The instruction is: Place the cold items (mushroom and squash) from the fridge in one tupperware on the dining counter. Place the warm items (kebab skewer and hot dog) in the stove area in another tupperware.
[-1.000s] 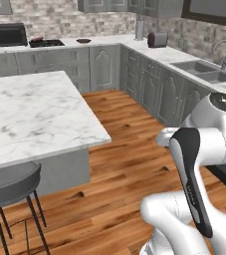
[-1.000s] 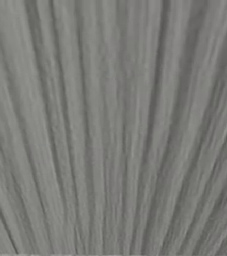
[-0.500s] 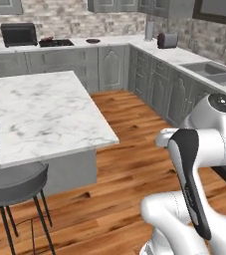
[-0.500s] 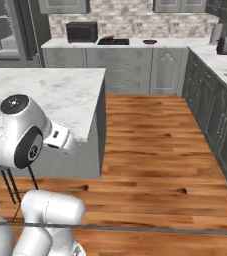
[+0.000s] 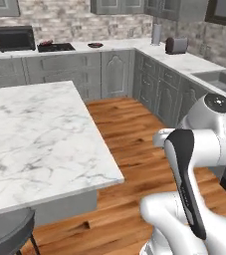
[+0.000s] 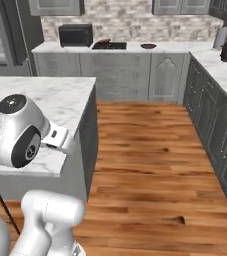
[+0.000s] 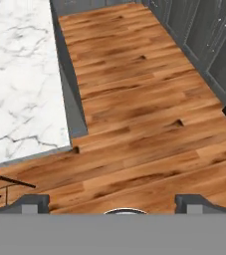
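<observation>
The marble dining counter (image 5: 30, 134) stands on the left, also seen as the dining counter (image 6: 45, 95) and the dining counter (image 7: 20, 74). The black stove (image 5: 56, 47) sits on the far counter, with a small reddish thing (image 5: 46, 43) on it, too small to name. From the other side the stove (image 6: 109, 45) is at the back centre. My gripper (image 7: 113, 203) hangs open over the wooden floor beside the counter's corner, nothing between its fingertips (image 7: 35, 201). The mushroom, squash and tupperware are out of view.
A microwave (image 5: 15, 38) and a dark bowl (image 5: 95, 45) flank the stove. A toaster (image 5: 176, 45) and a sink (image 5: 219, 79) line the right counter. A grey stool (image 5: 7, 231) stands by the dining counter's near edge. Wooden floor (image 6: 145, 160) runs between the cabinets.
The base has moved, so every view has shifted: the right base view went from a blank grey surface to the kitchen, and the dining counter now sits closer. The gripper stays open.
</observation>
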